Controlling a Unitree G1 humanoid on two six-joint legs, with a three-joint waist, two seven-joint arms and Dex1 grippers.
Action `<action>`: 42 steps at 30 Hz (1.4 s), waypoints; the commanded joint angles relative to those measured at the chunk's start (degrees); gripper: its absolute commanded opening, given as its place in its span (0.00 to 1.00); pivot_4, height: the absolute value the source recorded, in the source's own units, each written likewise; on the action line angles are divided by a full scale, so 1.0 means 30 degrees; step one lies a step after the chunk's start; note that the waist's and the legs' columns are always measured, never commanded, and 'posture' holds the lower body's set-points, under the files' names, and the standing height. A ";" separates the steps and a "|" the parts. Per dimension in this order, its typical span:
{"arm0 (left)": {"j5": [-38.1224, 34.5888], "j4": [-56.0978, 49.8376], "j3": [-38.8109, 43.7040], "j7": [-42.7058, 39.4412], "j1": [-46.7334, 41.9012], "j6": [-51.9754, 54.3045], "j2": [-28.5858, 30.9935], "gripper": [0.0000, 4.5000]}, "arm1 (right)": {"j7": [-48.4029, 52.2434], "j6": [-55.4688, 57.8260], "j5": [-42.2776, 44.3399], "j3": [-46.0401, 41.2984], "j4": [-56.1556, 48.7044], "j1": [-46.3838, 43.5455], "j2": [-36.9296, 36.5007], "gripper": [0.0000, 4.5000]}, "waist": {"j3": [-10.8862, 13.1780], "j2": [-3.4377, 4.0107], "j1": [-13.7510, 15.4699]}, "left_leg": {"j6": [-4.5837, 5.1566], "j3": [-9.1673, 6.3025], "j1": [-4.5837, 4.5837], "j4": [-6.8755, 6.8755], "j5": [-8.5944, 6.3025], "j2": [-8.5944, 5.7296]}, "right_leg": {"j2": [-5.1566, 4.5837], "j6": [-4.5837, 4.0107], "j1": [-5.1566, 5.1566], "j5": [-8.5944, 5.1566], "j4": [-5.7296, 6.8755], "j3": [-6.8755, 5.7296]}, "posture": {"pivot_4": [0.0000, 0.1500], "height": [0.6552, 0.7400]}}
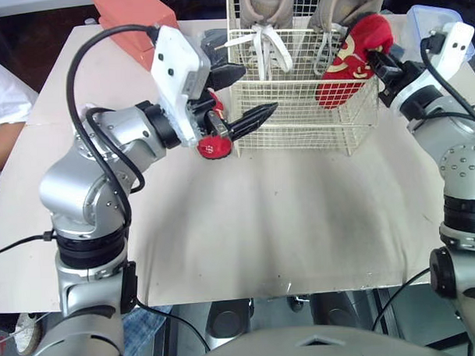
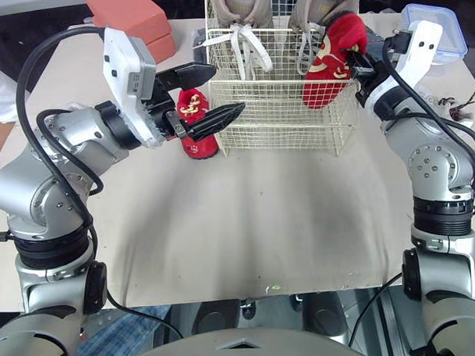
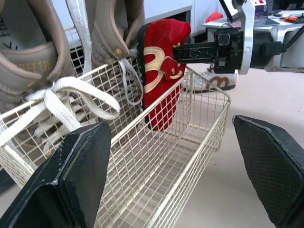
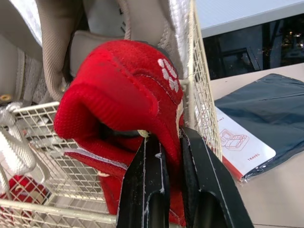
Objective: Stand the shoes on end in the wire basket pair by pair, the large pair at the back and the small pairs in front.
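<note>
The wire basket stands at the back middle of the table. Two large beige sneakers stand on end along its back wall. My right gripper is shut on the upper rim of a small red shoe, which hangs upright at the basket's right end with its lower part inside the wire wall. In the right wrist view the fingers pinch the red fabric. A second red shoe stands on the table just outside the basket's left front corner. My left gripper is open beside it, holding nothing.
An orange-red box lies at the back left, and a clear plastic container at the back right. A person's white sleeve is at the left edge. A dark bag with a card lies beside the basket's right end.
</note>
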 commanded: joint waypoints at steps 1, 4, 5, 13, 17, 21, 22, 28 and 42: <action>-0.0165 -0.0414 0.0573 0.0087 0.0019 -0.0338 0.0372 0.98 | -0.0354 0.0660 -0.0666 -0.0301 -0.1216 0.0005 0.0269 0.00 | 0.0000 0.0000 -0.0002 | 0.0000 0.0001 0.0000 0.0000 0.0000 0.0000 | 0.0000 0.0000 0.0000 0.0000 -0.0001 0.0001 | 1.00 0.36; -0.0121 -0.0189 0.0550 -0.0020 0.0086 -0.0554 0.0449 0.99 | -0.0409 0.1022 -0.1026 -0.0468 -0.1523 0.0095 0.0599 0.07 | 0.0000 0.0000 0.0004 | 0.0000 -0.0001 -0.0001 0.0000 0.0000 0.0000 | 0.0000 0.0001 0.0000 0.0000 0.0000 -0.0002 | 1.00 0.36; -0.0089 -0.0108 0.0542 -0.0068 0.0128 -0.0635 0.0480 1.00 | -0.0424 0.1079 -0.1143 -0.0557 -0.1591 0.0118 0.0674 0.16 | 0.0000 -0.0001 0.0005 | 0.0000 -0.0002 -0.0001 0.0000 0.0000 0.0000 | 0.0001 0.0001 0.0001 -0.0001 0.0000 -0.0004 | 1.00 0.36; 0.0207 0.1316 0.1152 -0.0630 0.0579 -0.1560 0.1228 1.00 | 0.0003 0.1889 -0.1340 -0.1682 -0.3000 0.1041 -0.0174 0.80 | -0.0001 -0.0002 0.0138 | 0.0004 -0.0012 -0.0007 0.0004 -0.0002 -0.0010 | -0.0010 0.0002 0.0007 -0.0001 -0.0003 -0.0023 | 1.00 0.36; 0.0168 0.2756 0.1981 -0.1073 0.0627 -0.2152 0.1782 1.00 | 0.0215 0.2504 -0.0903 -0.2703 -0.4135 0.1853 -0.0990 0.80 | -0.0001 -0.0002 0.0149 | 0.0006 -0.0021 -0.0029 0.0006 -0.0003 -0.0013 | -0.0016 0.0002 0.0006 -0.0001 -0.0025 -0.0042 | 1.00 0.36; 0.1008 0.4571 0.1791 -0.1854 0.0809 -0.3240 0.2352 1.00 | -0.0246 0.2803 -0.1147 -0.3661 -0.4811 0.2322 -0.1387 0.80 | 0.0000 0.0000 -0.0057 | 0.0003 -0.0008 -0.0012 -0.0011 -0.0002 -0.0007 | -0.0002 0.0003 -0.0004 -0.0002 -0.0019 -0.0026 | 1.00 0.36; 0.1198 0.4937 0.1684 -0.2012 0.0802 -0.3444 0.2405 1.00 | -0.0266 0.2859 -0.1171 -0.3789 -0.4918 0.2419 -0.1417 0.80 | 0.0000 0.0000 -0.0067 | 0.0001 0.0000 0.0001 -0.0026 -0.0001 -0.0005 | 0.0003 0.0004 -0.0005 -0.0002 -0.0015 -0.0013 | 1.00 0.36; 0.1846 0.7080 0.1521 -0.2409 0.0423 -0.4241 0.2122 1.00 | 0.0792 0.2762 -0.0961 -0.4066 -0.6052 0.3301 -0.1618 0.80 | 0.0000 0.0000 -0.0015 | -0.0004 0.0009 0.0026 -0.0092 0.0002 -0.0002 | 0.0006 0.0002 -0.0009 -0.0003 -0.0026 -0.0012 | 1.00 0.36; 0.4173 1.6866 0.1728 0.1465 -0.3715 -0.4037 -0.0870 1.00 | 1.0822 -0.0999 -0.2204 0.0067 -1.0986 0.7980 -0.4060 0.80 | -0.0006 -0.0032 0.0027 | 0.0008 -0.0006 0.0011 -0.0101 -0.0004 -0.0014 | -0.0006 0.0010 -0.0005 -0.0005 -0.0046 -0.0039 | 1.00 0.36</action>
